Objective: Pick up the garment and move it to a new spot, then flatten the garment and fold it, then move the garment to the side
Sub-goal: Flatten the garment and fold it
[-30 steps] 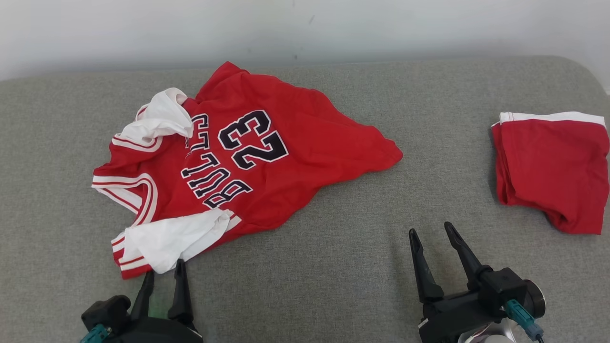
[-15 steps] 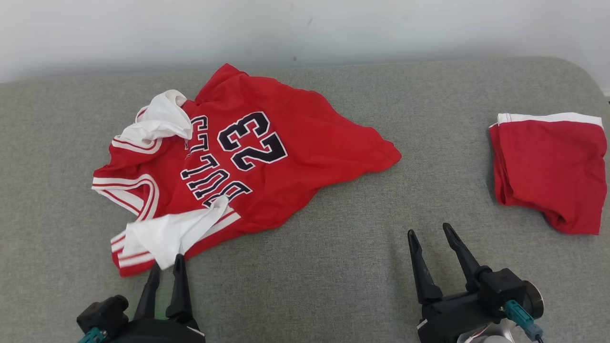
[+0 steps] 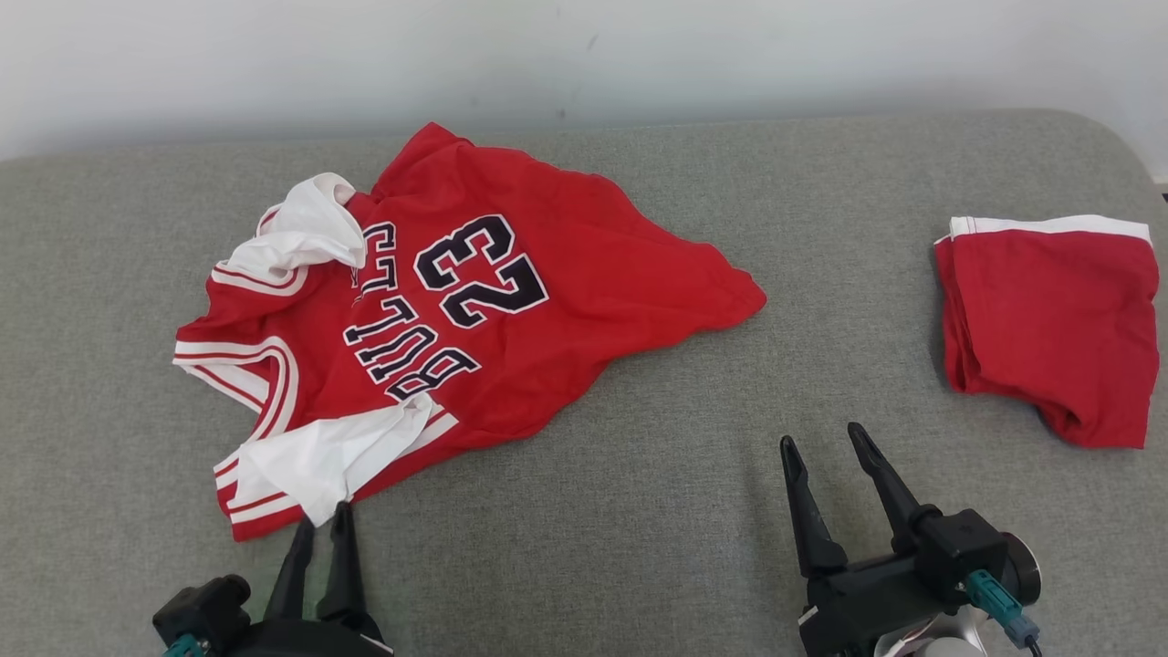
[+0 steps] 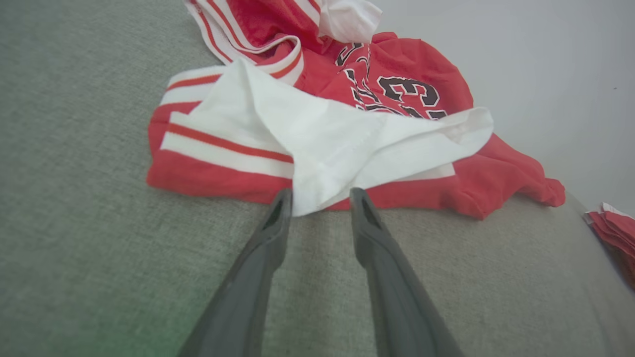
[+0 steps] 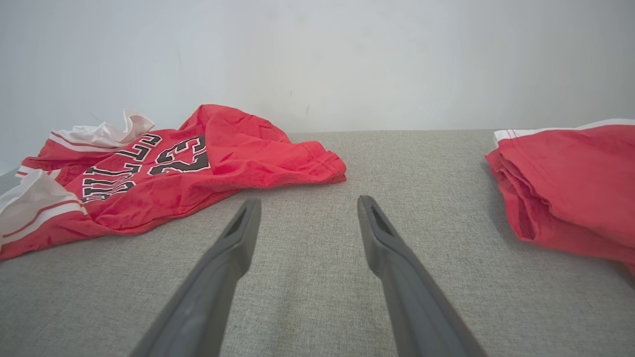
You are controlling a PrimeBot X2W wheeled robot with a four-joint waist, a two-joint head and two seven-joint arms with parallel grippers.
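The left gripper is parted only narrowly. Its tips sit at the near corner of the red short-sleeved basketball jersey, and the point of the jersey's turned-over white sleeve flap lies in the gap without being pinched. The right gripper is spread wide to the right of the jersey, low over the grey woven cushion, holding nothing. The jersey lies rumpled on the cushion and reads "BULLS" and "23" in black, white-edged letters. A folded red cloth with a white band lies well to the jersey's right.
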